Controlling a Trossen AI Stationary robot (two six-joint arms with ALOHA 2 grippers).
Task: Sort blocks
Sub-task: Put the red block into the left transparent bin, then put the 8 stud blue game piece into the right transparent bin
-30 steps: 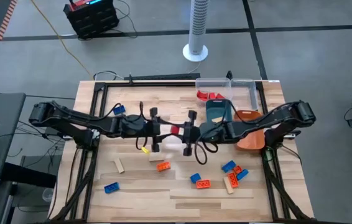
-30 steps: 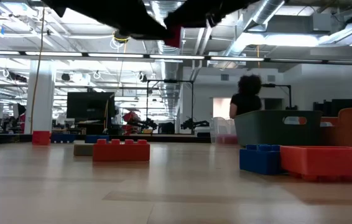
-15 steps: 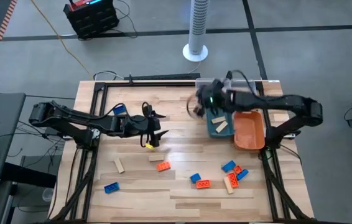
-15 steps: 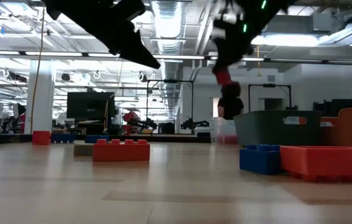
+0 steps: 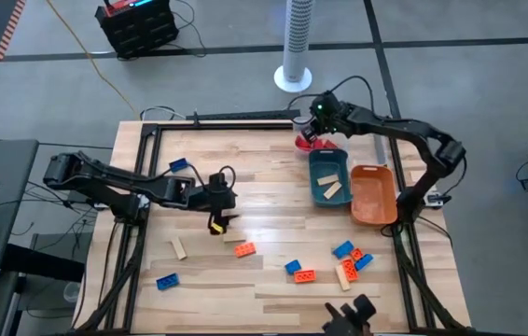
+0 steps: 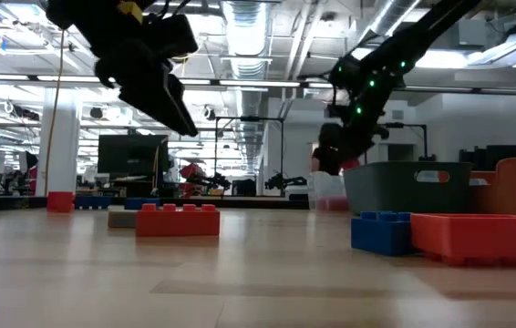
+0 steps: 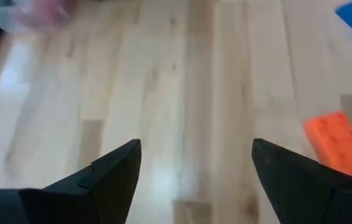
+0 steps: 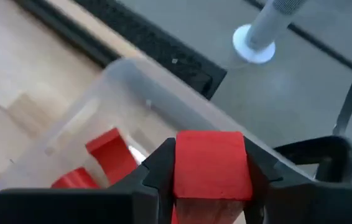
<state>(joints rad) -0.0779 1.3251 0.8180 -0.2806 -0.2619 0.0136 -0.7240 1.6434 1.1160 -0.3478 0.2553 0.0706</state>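
Note:
My right gripper [image 5: 315, 126] is shut on a red block [image 8: 212, 165] and hovers above the clear tray [image 5: 376, 131] at the table's far edge, where other red blocks [image 5: 309, 143] lie. The low view shows this gripper [image 6: 335, 157] well off the tabletop. My left gripper [image 5: 219, 210] is open and empty, above the table's middle left [image 7: 194, 168]. An orange block [image 7: 338, 140] lies just beside it. Loose blue, orange and tan blocks [image 5: 343, 261] rest flat near the near edge. My right gripper pinches the red block between its two fingers [image 8: 157, 174], one on each opposite side face [image 8: 185, 168]. The block is lifted clear, above the clear tray's rim [image 8: 145, 74].
A teal tray [image 5: 318, 191] holding tan blocks and an orange tray [image 5: 374, 194] stand side by side at the right. A blue block [image 5: 178, 165] lies at far left, a tan one [image 5: 179, 247] and a blue one [image 5: 166, 281] near left. A person stands beyond the table.
Both grippers met at the table's middle around the red block. My right gripper has since carried that block toward the far edge, over the clear tray. My left gripper has drawn back slightly toward the left and come lower.

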